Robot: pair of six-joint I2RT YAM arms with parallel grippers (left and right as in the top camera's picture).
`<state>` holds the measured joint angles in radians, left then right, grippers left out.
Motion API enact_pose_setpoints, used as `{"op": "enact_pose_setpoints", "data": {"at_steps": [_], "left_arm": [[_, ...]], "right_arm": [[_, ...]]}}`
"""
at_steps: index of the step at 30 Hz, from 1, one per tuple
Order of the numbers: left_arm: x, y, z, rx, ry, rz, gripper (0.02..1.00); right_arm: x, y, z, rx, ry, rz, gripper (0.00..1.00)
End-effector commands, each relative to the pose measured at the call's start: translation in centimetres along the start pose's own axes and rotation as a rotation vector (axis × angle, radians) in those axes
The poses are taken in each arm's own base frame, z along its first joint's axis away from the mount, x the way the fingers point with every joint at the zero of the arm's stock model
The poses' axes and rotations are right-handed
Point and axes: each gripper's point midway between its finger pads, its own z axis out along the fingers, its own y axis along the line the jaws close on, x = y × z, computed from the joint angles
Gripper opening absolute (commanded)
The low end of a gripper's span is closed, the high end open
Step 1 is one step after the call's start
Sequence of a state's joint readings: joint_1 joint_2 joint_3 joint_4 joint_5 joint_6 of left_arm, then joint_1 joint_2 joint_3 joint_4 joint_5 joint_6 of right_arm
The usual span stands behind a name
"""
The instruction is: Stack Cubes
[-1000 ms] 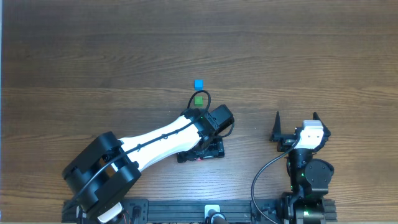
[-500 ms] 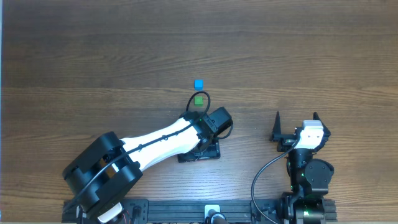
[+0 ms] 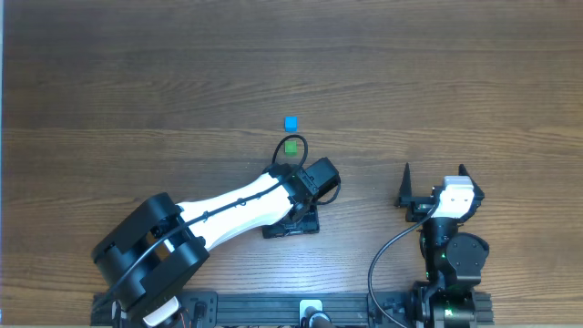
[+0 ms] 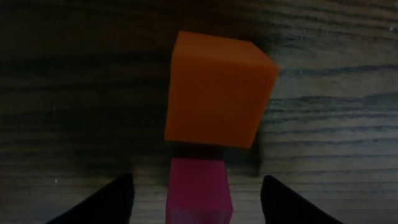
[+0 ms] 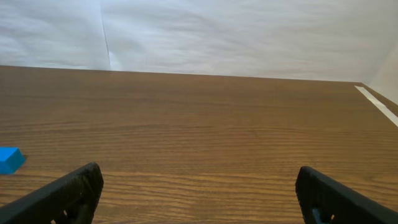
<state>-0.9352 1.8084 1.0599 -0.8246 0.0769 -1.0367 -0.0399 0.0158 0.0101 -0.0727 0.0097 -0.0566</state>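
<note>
An orange cube (image 4: pixel 217 90) lies on the wooden table just beyond a smaller-looking magenta cube (image 4: pixel 199 186); whether the two touch I cannot tell. My left gripper (image 4: pixel 199 202) stands open low over them, the magenta cube between its fingertips with a gap on each side. Seen from above, the left gripper (image 3: pixel 291 223) is at the table's middle and hides both cubes. A green cube (image 3: pixel 291 146) and a blue cube (image 3: pixel 291 123) sit just beyond it in a line. My right gripper (image 3: pixel 434 182) is open at the right near its base, holding nothing.
The wooden table (image 3: pixel 137 82) stretches bare to the left, far side and right. The blue cube (image 5: pixel 9 158) shows at the edge of the right wrist view, with a white wall (image 5: pixel 249 37) beyond the table's far edge.
The left gripper has shifted slightly to the left over the orange and magenta cubes. The right arm, the green cube and the blue cube have not moved.
</note>
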Motion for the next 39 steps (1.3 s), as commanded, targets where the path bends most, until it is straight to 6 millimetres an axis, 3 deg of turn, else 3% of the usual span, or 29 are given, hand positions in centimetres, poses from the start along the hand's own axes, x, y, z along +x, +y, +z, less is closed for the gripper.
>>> {"op": "enact_pose_setpoints", "data": {"at_steps": [1, 10, 19, 21, 25, 31, 39], "left_arm": [[0.08, 0.29, 0.37, -0.019, -0.006, 0.018, 0.625], [0.33, 0.29, 0.40, -0.023, -0.004, 0.025, 0.577], [0.36, 0.27, 0.41, -0.023, -0.004, 0.042, 0.448], [0.36, 0.27, 0.40, -0.023, -0.004, 0.042, 0.375], [0.37, 0.27, 0.41, -0.023, -0.004, 0.041, 0.340], [0.37, 0.27, 0.40, -0.023, -0.004, 0.041, 0.205], [0.37, 0.27, 0.40, -0.023, -0.004, 0.041, 0.167]], "right_arm": [[0.10, -0.23, -0.02, 0.012, -0.001, 0.004, 0.993], [0.10, -0.23, -0.02, 0.012, -0.001, 0.004, 0.991], [0.10, -0.23, -0.02, 0.012, -0.001, 0.004, 0.991], [0.10, -0.23, -0.02, 0.012, -0.001, 0.004, 0.991], [0.10, -0.23, -0.02, 0.012, -0.001, 0.004, 0.993], [0.10, -0.23, -0.02, 0.012, -0.001, 0.004, 0.991], [0.10, -0.23, -0.02, 0.012, -0.001, 0.004, 0.993]]}}
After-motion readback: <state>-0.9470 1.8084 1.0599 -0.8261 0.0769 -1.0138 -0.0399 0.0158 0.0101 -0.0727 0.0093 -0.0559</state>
